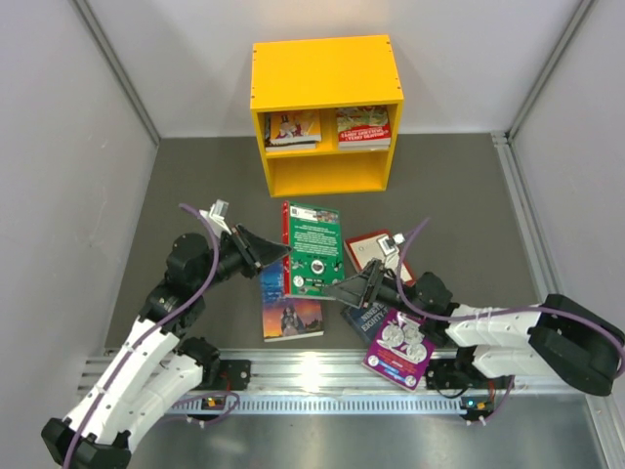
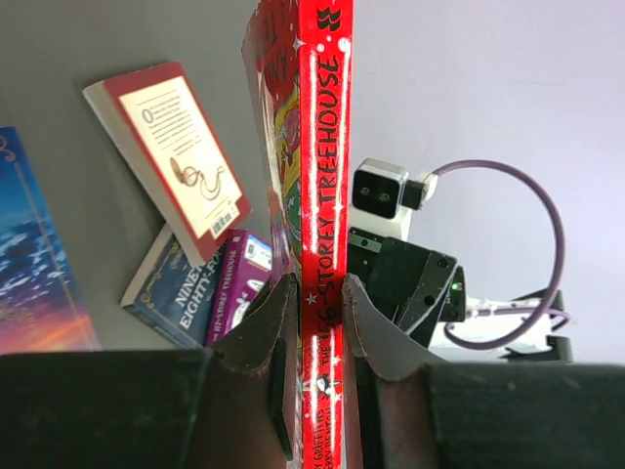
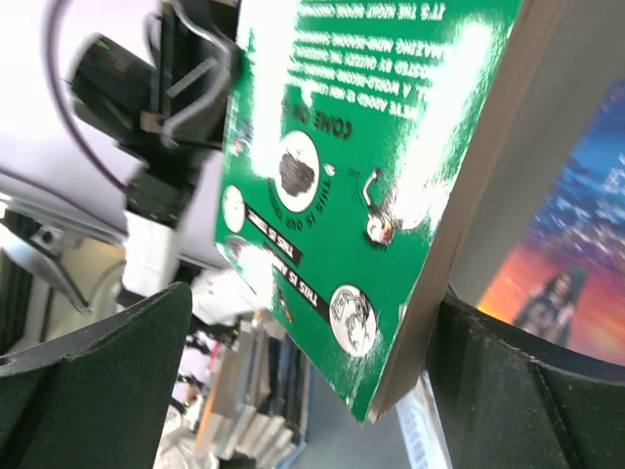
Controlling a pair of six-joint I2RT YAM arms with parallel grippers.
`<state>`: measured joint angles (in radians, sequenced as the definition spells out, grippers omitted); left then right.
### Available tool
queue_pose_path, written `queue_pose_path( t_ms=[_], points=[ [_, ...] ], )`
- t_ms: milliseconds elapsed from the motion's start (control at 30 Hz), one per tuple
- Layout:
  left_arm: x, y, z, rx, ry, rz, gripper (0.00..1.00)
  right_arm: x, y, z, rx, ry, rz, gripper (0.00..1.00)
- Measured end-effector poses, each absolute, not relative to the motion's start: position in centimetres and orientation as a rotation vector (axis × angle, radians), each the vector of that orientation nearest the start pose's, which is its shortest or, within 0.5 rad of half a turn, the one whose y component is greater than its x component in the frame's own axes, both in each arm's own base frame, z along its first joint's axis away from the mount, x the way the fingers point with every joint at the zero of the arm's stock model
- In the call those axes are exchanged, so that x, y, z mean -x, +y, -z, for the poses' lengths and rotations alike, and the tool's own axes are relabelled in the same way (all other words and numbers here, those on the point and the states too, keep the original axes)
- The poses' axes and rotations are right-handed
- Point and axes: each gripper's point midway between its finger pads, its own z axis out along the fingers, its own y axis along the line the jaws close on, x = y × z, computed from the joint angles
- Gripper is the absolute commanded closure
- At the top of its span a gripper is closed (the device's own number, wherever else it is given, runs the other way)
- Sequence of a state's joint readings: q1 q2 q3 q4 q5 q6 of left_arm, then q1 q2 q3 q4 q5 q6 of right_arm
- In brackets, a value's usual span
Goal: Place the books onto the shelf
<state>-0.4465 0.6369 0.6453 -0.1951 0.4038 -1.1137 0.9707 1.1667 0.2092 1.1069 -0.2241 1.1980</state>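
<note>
My left gripper (image 1: 280, 255) (image 2: 317, 305) is shut on the red spine of a green book (image 1: 314, 248) (image 2: 326, 137) (image 3: 361, 166) and holds it up off the table in front of the yellow shelf (image 1: 327, 68). My right gripper (image 1: 344, 286) (image 3: 305, 383) stands wide open around the book's lower corner, its fingers (image 3: 98, 376) apart from the cover. On the table lie a blue sunset book (image 1: 291, 311) (image 2: 29, 264) (image 3: 576, 244), a red-cream book (image 1: 371, 248) (image 2: 176, 161), a dark blue book (image 1: 363, 316) (image 2: 166, 283) and a purple book (image 1: 395, 350) (image 2: 240, 274).
Books lie in the shelf's two upper compartments; the lower compartment (image 1: 327, 172) shows nothing inside. Grey walls close in the table on the left, back and right. A metal rail (image 1: 322, 391) runs along the near edge.
</note>
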Motion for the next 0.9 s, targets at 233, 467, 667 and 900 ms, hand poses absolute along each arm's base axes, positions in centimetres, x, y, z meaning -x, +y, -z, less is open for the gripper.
queue_pose_path(
  t_ms=[233,467,667,900],
  points=[
    [-19.7,-20.9,-28.1,0.352,1.908,1.493,1.00,-14.2,32.9,-22.0,-0.037,1.700,-1.931,0.67],
    [-20.6,-19.8,-26.3,0.380,1.926,1.362,0.89,-14.9,33.9,-21.1,-0.100,1.767,-1.964,1.00],
    [-21.3,-17.5,-24.2,0.400,1.998,1.121,0.06,-17.9,34.8,-21.3,-0.094,1.780,-1.924,1.00],
    [-20.9,-14.3,-23.2,0.396,2.018,0.886,0.02,-27.3,35.8,-22.7,-0.198,1.732,-1.816,1.00]
  ],
)
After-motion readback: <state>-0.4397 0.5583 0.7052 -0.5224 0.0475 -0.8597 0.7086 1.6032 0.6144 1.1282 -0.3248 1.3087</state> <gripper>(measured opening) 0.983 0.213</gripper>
